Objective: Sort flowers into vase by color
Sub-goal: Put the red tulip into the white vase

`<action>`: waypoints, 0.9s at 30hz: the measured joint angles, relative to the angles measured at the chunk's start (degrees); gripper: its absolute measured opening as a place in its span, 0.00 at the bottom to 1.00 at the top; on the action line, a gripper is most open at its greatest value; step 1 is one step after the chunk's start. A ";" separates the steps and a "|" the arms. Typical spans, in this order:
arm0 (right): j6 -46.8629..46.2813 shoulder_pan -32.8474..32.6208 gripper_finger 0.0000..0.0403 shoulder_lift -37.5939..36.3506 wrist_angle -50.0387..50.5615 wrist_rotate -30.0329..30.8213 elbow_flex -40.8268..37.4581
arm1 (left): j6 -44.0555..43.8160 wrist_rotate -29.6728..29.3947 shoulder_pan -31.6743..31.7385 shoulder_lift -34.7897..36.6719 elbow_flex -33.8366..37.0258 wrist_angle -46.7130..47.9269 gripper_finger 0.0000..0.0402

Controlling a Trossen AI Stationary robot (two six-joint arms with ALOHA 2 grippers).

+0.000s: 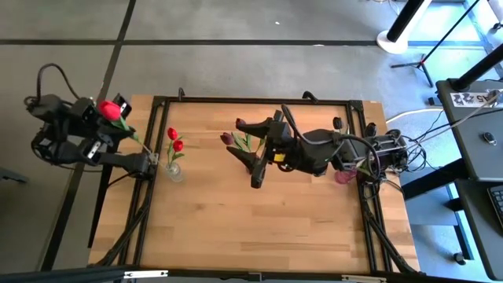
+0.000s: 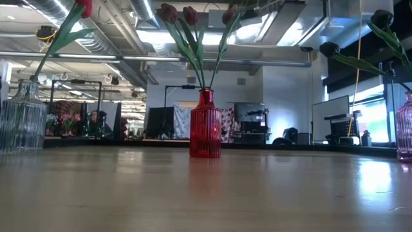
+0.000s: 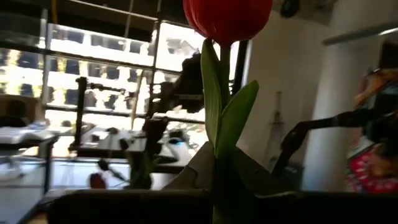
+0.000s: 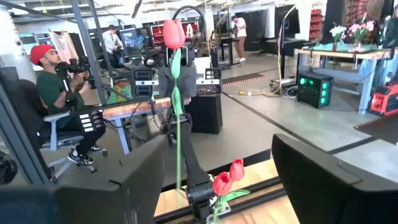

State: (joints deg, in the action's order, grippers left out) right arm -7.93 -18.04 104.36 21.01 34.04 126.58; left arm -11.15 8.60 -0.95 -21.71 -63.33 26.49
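Note:
My left gripper is shut on a bright red tulip at the table's left edge, beside a clear glass vase that holds two red tulips. The held tulip's head stands above the fingers. My right gripper is open and empty over the table's middle. In the high view its fingers stand on either side of the maroon tulips, which stick into a red vase. A pink vase at the right holds near-black tulips. My left gripper pinches the red tulip's green stem between its two fingers, high on the stem and below the leaves. The fingers lie across the stem. The tulip stands upright above them, head up, lifted clear of the table and beside the clear vase.
A dark frame runs around the wooden tabletop, which is bare wood toward its near edge. The three vases stand in a row across the table. A seated person and desks show in the room beyond the left arm.

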 joint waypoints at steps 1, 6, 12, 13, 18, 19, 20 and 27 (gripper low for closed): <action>-0.67 0.02 0.71 0.00 0.27 0.02 0.00 | 0.86 -0.94 0.00 0.41 0.00 0.94 0.03; -0.73 0.04 0.71 0.00 0.58 0.94 0.00 | 5.12 -3.44 0.02 2.18 0.00 5.31 0.03; -0.66 0.05 0.71 0.00 2.91 2.03 0.00 | 7.27 -12.21 0.02 3.39 0.00 12.63 0.03; -0.65 0.04 0.71 0.00 3.36 2.03 0.00 | 7.27 -12.93 0.02 3.37 0.00 13.02 0.03; 0.37 0.43 0.71 0.00 3.68 2.01 0.00 | 6.98 -14.42 0.02 3.37 -0.02 20.27 0.03; 0.52 0.43 0.71 -0.03 3.75 2.03 0.00 | 6.91 -15.25 0.02 3.37 -0.02 21.47 0.03; 0.65 0.45 0.71 -0.13 4.10 2.02 0.00 | 6.87 -16.31 0.02 3.37 -0.01 22.39 0.03; -0.26 0.83 0.71 -0.49 4.77 4.39 0.00 | 5.75 -19.15 0.02 4.37 5.68 21.45 0.03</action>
State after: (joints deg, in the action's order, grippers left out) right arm -8.19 -17.21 103.87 25.78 38.44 126.58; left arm -5.40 -10.55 -0.93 -17.34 -57.65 47.94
